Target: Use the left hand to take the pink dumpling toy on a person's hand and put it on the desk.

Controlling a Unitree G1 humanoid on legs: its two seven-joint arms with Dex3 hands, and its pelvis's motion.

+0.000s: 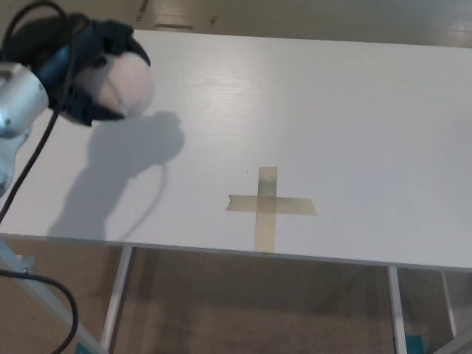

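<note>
The left hand (81, 70) is closed around the pink dumpling toy (122, 85); the black fingers (110, 37) wrap over the top and the back of it, so the pale round side of the toy looks out to the right of the hand. The toy seems to be carried above the desk (332, 110), not resting on it, because its shadow (129, 158) falls apart from it, below and a little right of the hand; I judge that the hand holds it from the side like this in order to lower it straight down and then open. A black cable (33, 158) hangs from the arm and runs down under the hand. Well to the right of the hand and lower in the view, a cross of tape (267, 205) lies on the desk; it may mark a place for setting things, but this I cannot confirm. No person's hand shows, so the taking part looks done; the placing is not yet done. The right hand is not in view.
</note>
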